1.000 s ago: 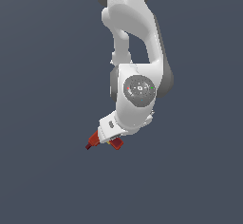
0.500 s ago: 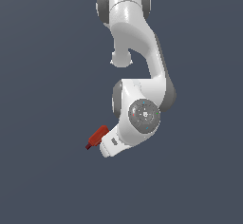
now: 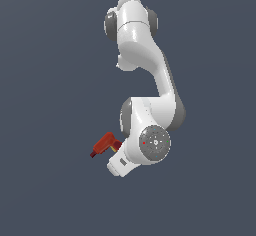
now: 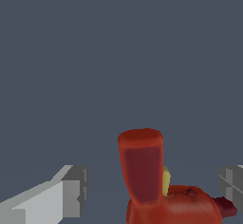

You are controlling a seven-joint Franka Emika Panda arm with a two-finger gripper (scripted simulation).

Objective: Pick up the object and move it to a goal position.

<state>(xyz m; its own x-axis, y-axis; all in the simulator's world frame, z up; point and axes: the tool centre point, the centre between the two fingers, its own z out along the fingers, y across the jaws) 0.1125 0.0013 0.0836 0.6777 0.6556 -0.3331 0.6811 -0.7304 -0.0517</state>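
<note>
From my seat, the exterior view stands well back and takes in the whole arm (image 3: 145, 95) against plain grey, the red toy (image 3: 104, 145) at about eight o'clock from the wrist joint. My wrist view sits very close, looking out between the fingers (image 4: 57, 194); the two views share only that red toy (image 4: 156, 185).

Backdrop (image 3: 45, 40): flat, uniform dark slate blue-grey, filling exterior view edge to edge. No visible seams, texture or furniture. Lighting even, shadowless. Wrist view: same plain blue-grey field (image 4: 118, 52), very faint lighter horizontal banding about mid-height, otherwise featureless all over.
</note>
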